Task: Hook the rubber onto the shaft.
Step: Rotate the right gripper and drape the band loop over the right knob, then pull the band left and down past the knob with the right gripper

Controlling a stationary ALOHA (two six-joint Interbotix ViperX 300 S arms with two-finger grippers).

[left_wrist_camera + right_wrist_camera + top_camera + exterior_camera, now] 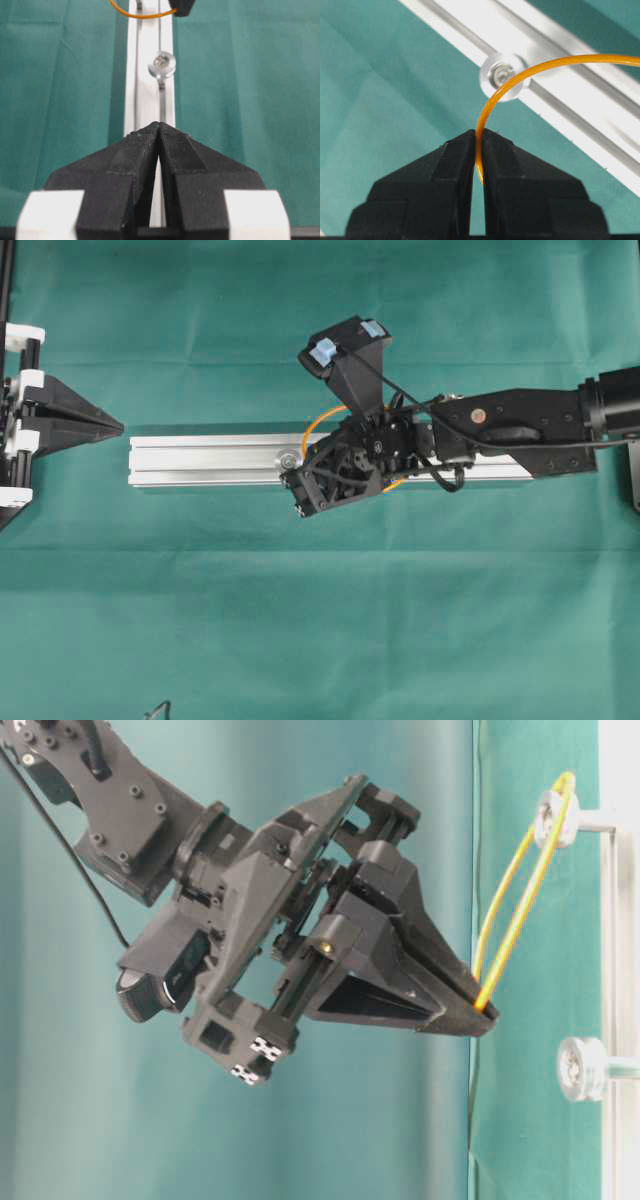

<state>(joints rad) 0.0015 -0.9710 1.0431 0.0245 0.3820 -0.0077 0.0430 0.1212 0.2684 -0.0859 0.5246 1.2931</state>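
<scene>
Right gripper [479, 150] pinched narrow on the rubber [530, 70], tips clamping the orange loop at lower centre of the wrist view. Tilted down and toward the right in the table-level frame, wrist rolled, arm [520, 425] stretched in from the right edge overhead. Loop reaching slack up to the upper shaft [555, 818] at top right (not yet hooked there), lower shaft [582, 1068] bare just below. Beyond, silver rail [210, 460] across the green cloth [300, 620]. Left gripper [159, 131] at far left overhead, jaws pressed together on nothing, pointing along the rail.
</scene>
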